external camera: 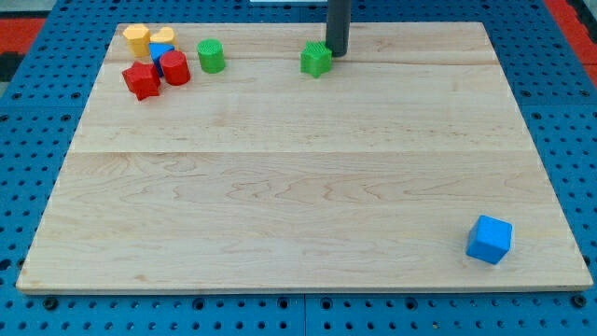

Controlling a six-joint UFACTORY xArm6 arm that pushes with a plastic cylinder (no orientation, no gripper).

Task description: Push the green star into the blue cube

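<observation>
Eight blocks lie on the wooden board [280,187]. My tip [337,52] rests on the board near the view's top edge, just to the view's right of the green star [316,59], touching it or nearly so; I cannot tell which. The rod has no fingers to open or close, and it holds nothing. From my tip, the blue cube [490,239] sits well apart, far toward the view's bottom right corner. To the view's left of my tip, past the star, stands a green cylinder [212,56]. Farther left is a tight cluster: a red cylinder [174,68], a red star [142,80], a yellow block [137,38], a second yellow block [163,35] and a small blue block [160,50] partly hidden among them.
</observation>
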